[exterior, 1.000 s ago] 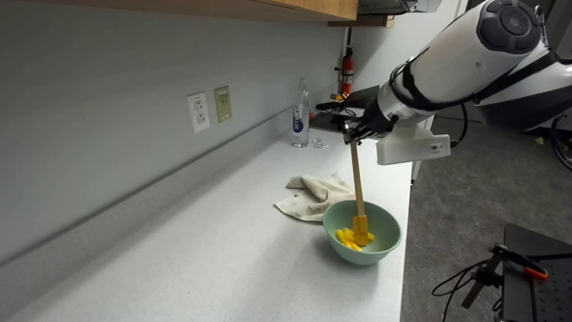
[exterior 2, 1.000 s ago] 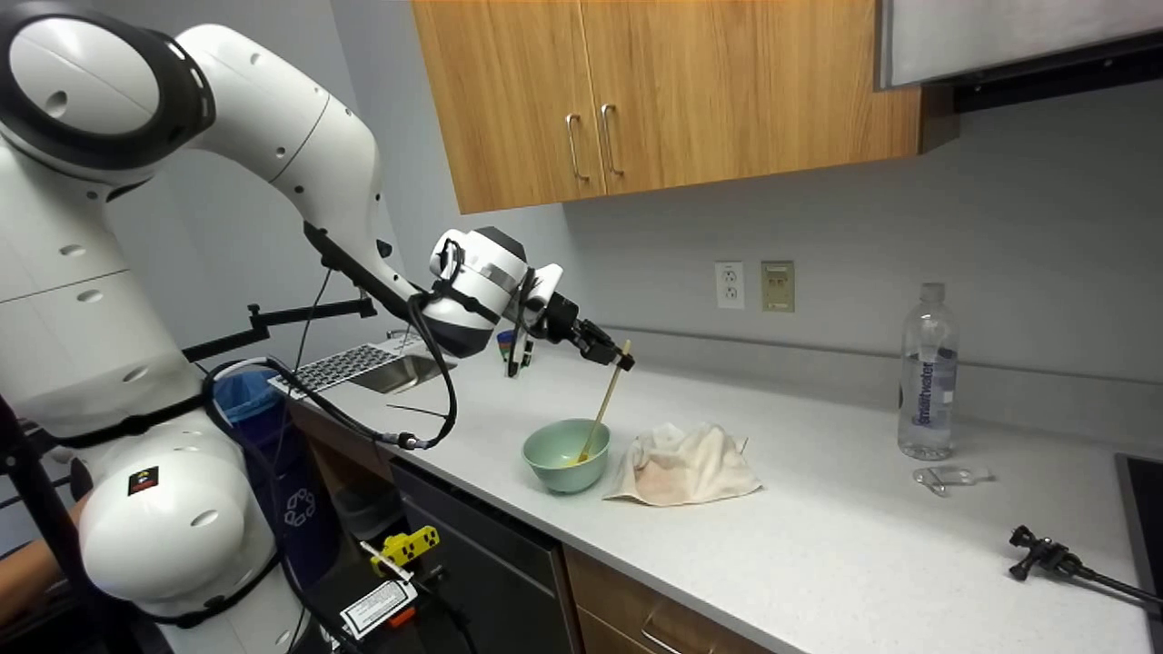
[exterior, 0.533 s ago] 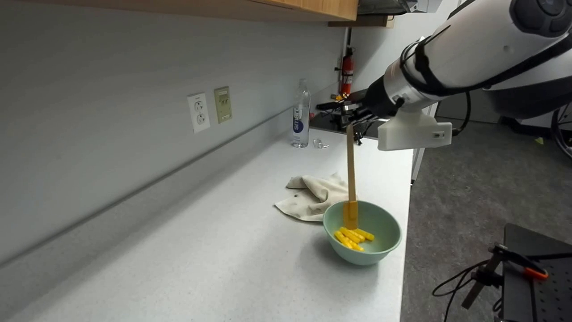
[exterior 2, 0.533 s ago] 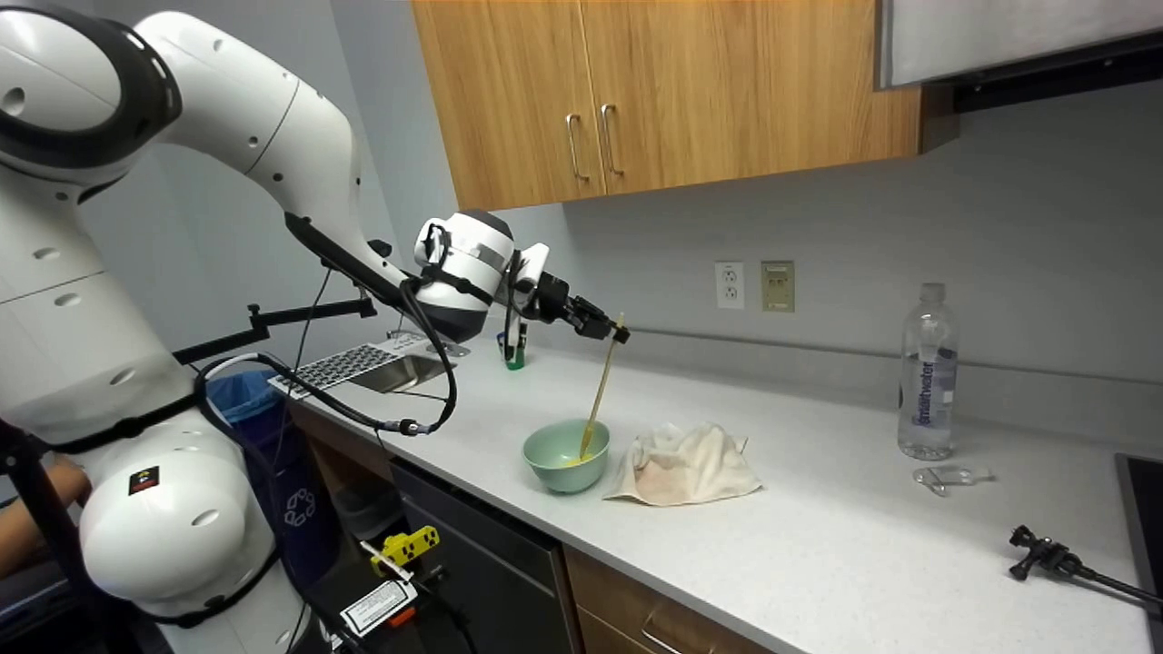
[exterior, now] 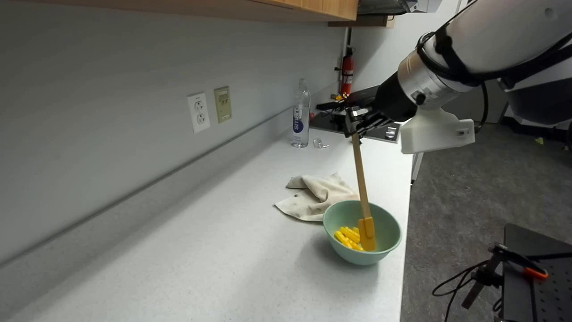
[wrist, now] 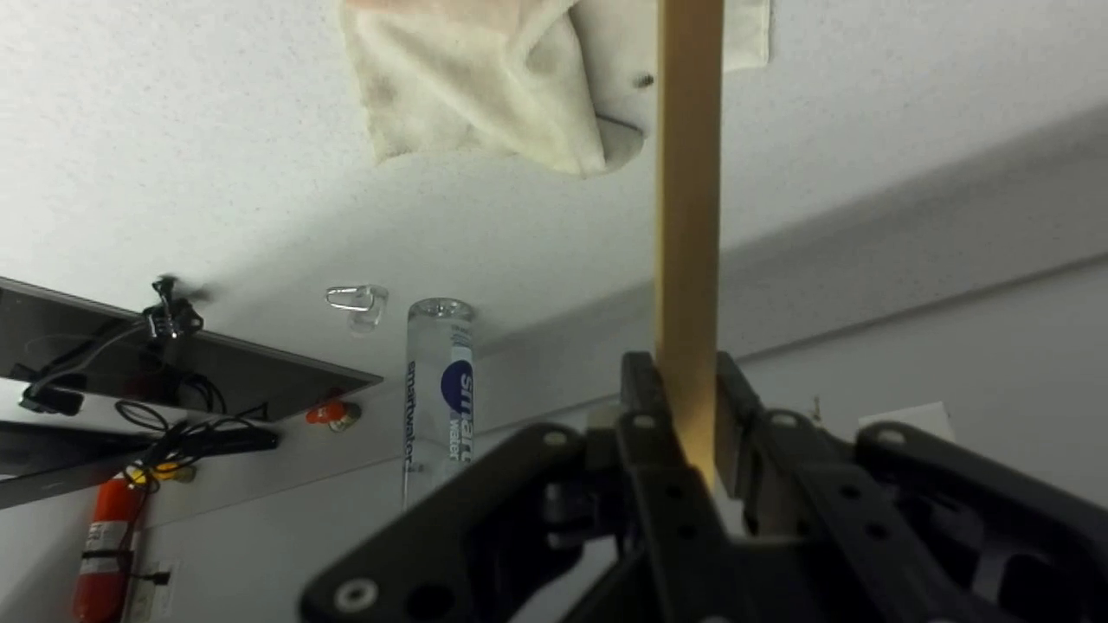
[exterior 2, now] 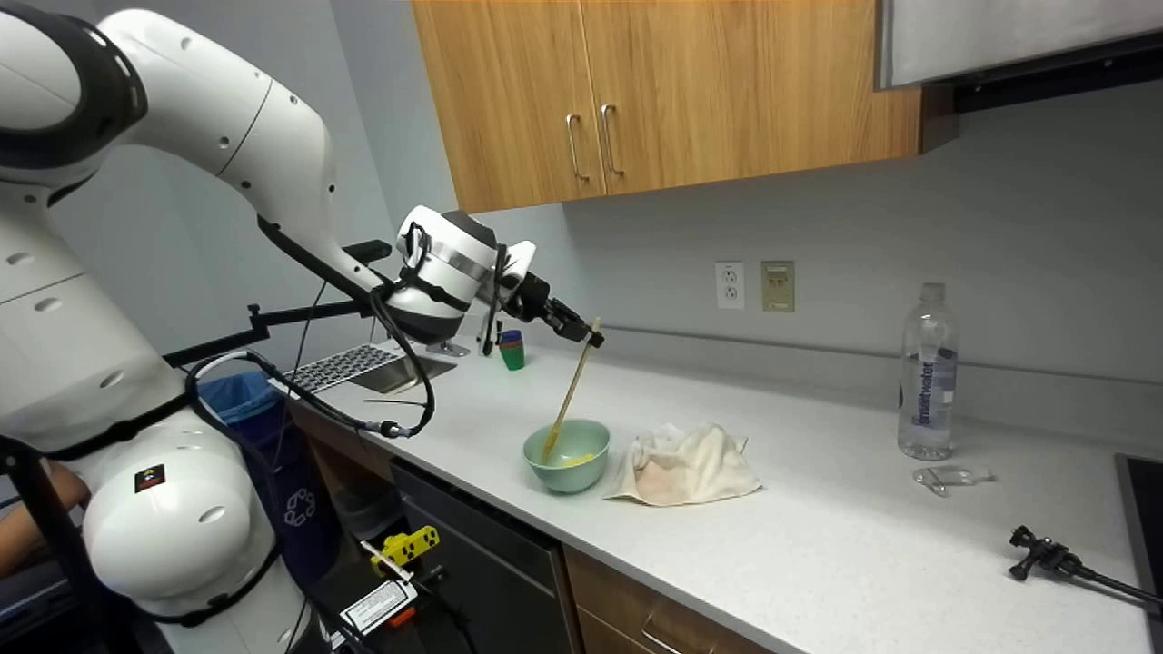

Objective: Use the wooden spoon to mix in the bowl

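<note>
1. The bowl (exterior: 388, 226), pale green, stands upright on the table (exterior 2: 818, 545) in both exterior views, with the table's edge near it.
2. The wooden spoon (exterior: 361, 174) has its flat, orange-yellow head down inside the bowl; its handle slants up and out over the bowl's rim.
3. The claw (wrist: 686, 381) is above the bowl, apart from the rim. It is pinching the upper part of the spoon's handle, one finger on each side, as the wrist view shows.
4. Yellow pieces (exterior: 346, 237) lie at the bottom of the bowl, beside the spoon's head; whether head and pieces touch, I cannot tell.
5. A crumpled, pale cloth (exterior 2: 686, 472) lies just beside the bowl; I cannot tell whether the two touch.
6. A clear bottle (exterior 2: 929, 391) with a "smartwater" label stands upright, well apart from the bowl, beyond its cloth side.
7. A small clear object (exterior 2: 952, 477) lies well apart from the bowl on that same side.
8. A black mount (exterior 2: 1054, 559) lies farther still from the bowl, in an exterior view.
9. Coloured cups (exterior 2: 512, 350), stacked, stand behind the bowl in an exterior view, well apart from it.
</note>
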Tool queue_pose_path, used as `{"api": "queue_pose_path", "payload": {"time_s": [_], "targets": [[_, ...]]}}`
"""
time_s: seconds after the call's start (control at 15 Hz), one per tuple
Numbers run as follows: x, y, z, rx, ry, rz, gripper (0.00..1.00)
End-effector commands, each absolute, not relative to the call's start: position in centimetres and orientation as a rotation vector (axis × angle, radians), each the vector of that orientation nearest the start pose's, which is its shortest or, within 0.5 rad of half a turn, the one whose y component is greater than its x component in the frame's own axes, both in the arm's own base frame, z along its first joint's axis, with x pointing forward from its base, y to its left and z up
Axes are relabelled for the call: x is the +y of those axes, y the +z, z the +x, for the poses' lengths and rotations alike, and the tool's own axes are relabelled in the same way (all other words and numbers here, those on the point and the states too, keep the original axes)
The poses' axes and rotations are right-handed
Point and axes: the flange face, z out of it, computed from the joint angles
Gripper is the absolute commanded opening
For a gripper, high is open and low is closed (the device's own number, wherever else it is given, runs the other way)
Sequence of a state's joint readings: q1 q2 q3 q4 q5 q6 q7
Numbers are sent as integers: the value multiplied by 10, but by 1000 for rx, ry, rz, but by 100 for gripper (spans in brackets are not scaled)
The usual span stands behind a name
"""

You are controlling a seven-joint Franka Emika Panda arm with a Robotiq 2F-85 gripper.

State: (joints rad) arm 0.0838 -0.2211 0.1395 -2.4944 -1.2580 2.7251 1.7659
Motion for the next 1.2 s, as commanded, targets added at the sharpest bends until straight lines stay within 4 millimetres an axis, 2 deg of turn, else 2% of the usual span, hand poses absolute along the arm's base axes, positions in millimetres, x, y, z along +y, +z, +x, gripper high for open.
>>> {"api": "queue_pose_path", "payload": {"time_s": [0.0, 0.33, 0.67, 0.87, 1.13], "targets": [[138, 391, 438, 658, -1266, -2918, 4], [132, 370, 446, 732, -1250, -2903, 4], [124, 356, 456, 790, -1323, -2874, 4], [119, 355, 461, 806, -1416, -2845, 4], [111, 361, 468, 844, -1634, -2776, 4]]}}
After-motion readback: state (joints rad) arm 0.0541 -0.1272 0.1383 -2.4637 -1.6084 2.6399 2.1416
